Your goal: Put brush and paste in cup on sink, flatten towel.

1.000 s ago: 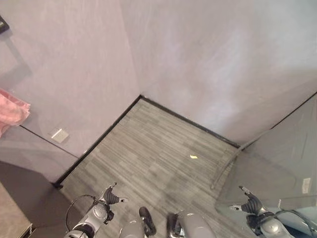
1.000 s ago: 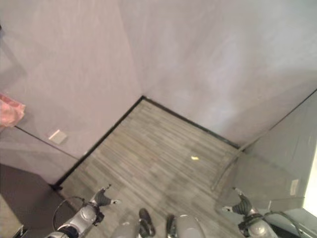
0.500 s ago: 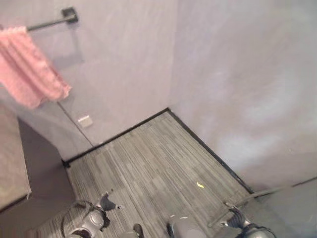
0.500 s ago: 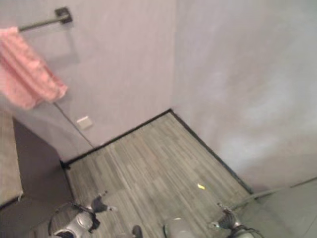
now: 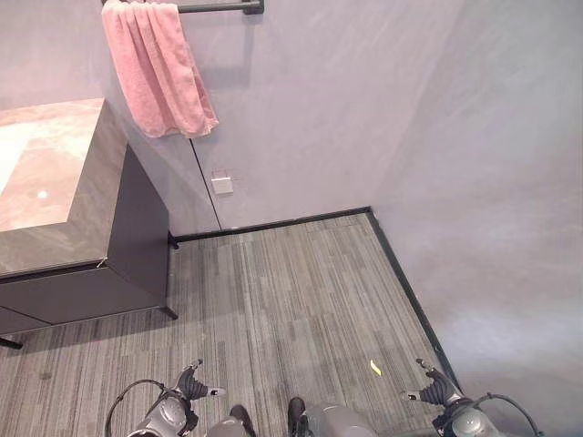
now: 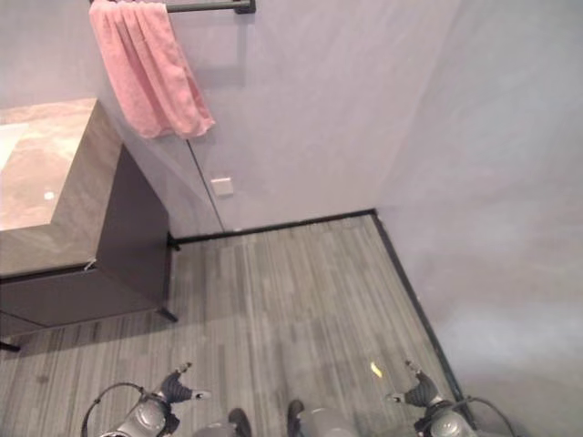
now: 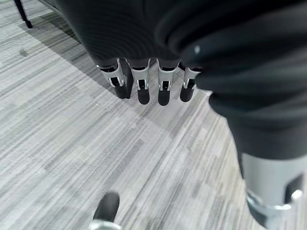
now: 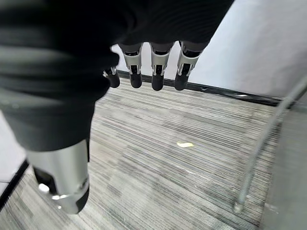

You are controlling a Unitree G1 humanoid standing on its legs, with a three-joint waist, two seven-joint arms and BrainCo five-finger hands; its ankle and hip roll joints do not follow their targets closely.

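Grey plaster walls [image 5: 346, 109] meet at a corner w/ black skirting; grey plank floor [image 5: 273, 300] — dark vanity cabinet [image 5: 137, 237], stone counter [image 5: 46, 173] at left.

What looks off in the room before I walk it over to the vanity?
Two things. The pink towel hangs bunched at one end of its wall bar, not spread flat. A small yellow scrap lies on the grey floor near the right hand. Both hands, the left hand too, are empty.
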